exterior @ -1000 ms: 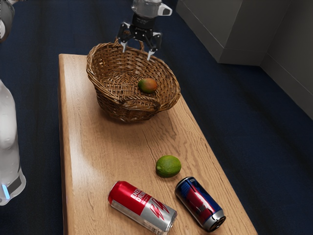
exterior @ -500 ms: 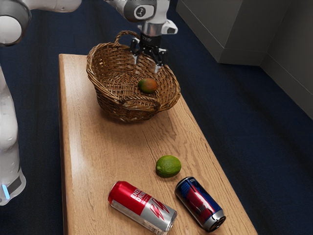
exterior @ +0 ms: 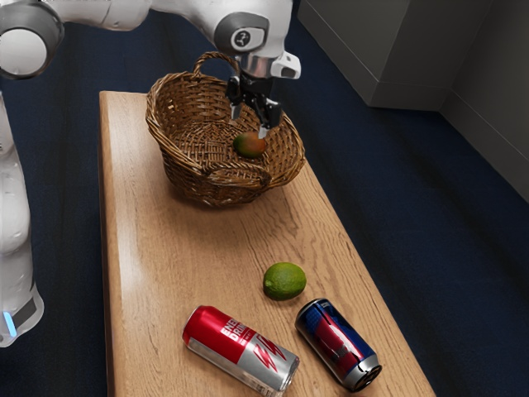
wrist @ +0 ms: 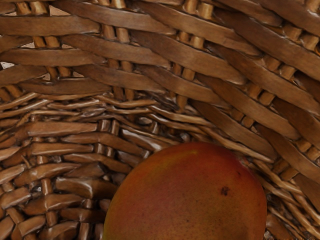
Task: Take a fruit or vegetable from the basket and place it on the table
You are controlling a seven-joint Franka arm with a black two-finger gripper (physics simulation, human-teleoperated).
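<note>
In the exterior view my gripper (exterior: 249, 127) is inside the basket's opening, pointing down, its two fingertips apart with nothing held between them. A red-green mango (exterior: 249, 146) lies in the wicker basket (exterior: 186, 169), just below the fingertips; one tip overlaps its upper edge in that view. Whether they touch, I cannot tell. The wrist view has the mango (wrist: 187, 195) large and close under my hand, against the woven wall (wrist: 145, 47) of the basket.
On the wooden table (exterior: 178, 256), a green lime (exterior: 284, 281) lies in front of the basket. Beyond it lie a red and silver can (exterior: 240, 351) and a dark blue can (exterior: 339, 345), both on their sides. The basket's rim and handles surround my hand.
From above the basket's far rim, my gripper has come down and toward the mango, its fingertips now nearer together in the exterior view. Mango, basket, lime and cans have stayed put.
</note>
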